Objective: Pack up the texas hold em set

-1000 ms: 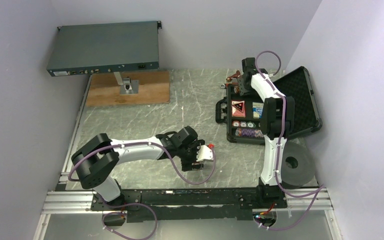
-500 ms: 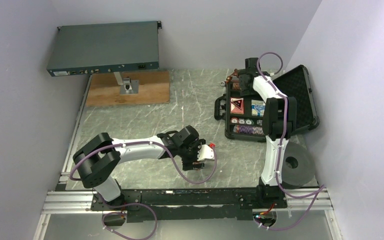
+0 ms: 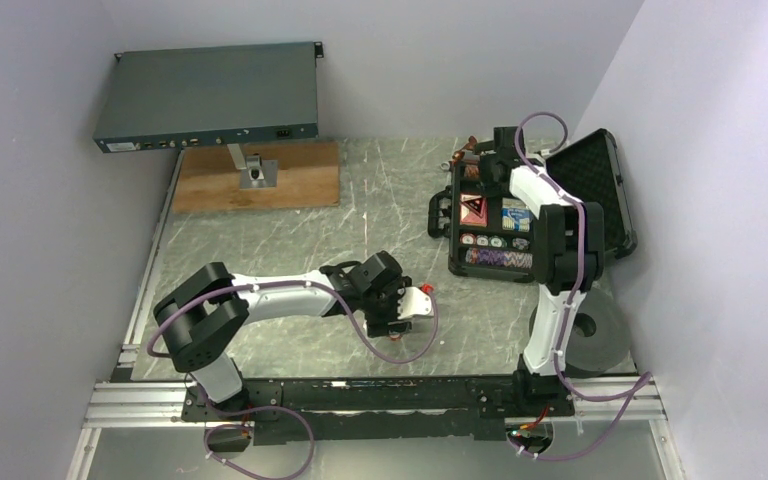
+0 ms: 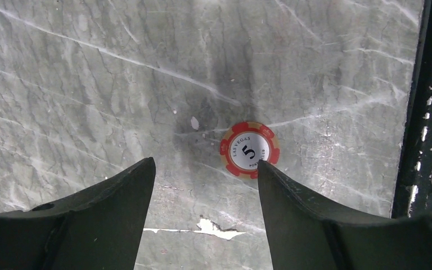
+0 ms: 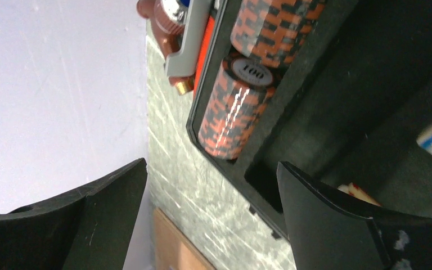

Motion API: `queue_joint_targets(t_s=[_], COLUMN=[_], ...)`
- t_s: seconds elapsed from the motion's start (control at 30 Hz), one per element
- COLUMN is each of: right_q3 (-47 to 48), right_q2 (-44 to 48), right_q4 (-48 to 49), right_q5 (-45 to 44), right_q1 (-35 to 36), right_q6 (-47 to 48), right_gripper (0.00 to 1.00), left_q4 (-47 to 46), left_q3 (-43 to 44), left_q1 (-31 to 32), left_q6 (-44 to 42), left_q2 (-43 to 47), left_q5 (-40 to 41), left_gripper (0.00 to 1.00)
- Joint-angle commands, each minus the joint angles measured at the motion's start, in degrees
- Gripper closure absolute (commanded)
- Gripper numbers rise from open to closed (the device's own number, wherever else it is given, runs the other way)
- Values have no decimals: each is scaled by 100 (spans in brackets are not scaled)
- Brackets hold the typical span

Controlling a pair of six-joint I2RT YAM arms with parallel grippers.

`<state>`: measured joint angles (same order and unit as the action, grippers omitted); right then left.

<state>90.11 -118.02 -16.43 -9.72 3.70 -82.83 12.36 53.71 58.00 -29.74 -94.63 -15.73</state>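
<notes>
The black poker case [image 3: 600,200] lies open at the right, with chip rows, a red card pack and a blue card pack in its tray. A red "5" chip [image 4: 249,149] lies flat on the table; it also shows in the top view [image 3: 427,291]. My left gripper [image 4: 205,161] is open just above the table, and its right fingertip [image 4: 267,171] sits at the chip's near edge. My right gripper [image 5: 212,163] is open and empty over the case's far left corner, beside a stack of orange-black "100" chips [image 5: 237,107].
A grey-blue rack unit [image 3: 208,95] stands on a wooden board [image 3: 255,180] at the back left. A grey tape roll [image 3: 590,330] lies at the near right. A copper-coloured fitting [image 5: 166,14] sits at the case's far edge. Walls close in left, back and right.
The case has turned a little and straightened, with the right gripper staying at its far left corner. The left gripper has shifted slightly right, towards the red chip.
</notes>
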Motion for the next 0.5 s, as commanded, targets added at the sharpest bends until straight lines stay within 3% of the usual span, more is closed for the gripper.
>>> queue_joint_targets(t_s=[0.0, 0.47], right_q3=[-328, -1878], right_q2=[875, 2634], right_q4=[403, 588], right_q5=[164, 146], right_q1=[11, 1], right_q6=[364, 747], right_gripper=[11, 10], left_q4=[-16, 587], left_q3=[208, 616], left_q1=[125, 482], left_q6=[166, 469], left_q2=[-89, -308], left_q5=[354, 606], left_gripper=[28, 29])
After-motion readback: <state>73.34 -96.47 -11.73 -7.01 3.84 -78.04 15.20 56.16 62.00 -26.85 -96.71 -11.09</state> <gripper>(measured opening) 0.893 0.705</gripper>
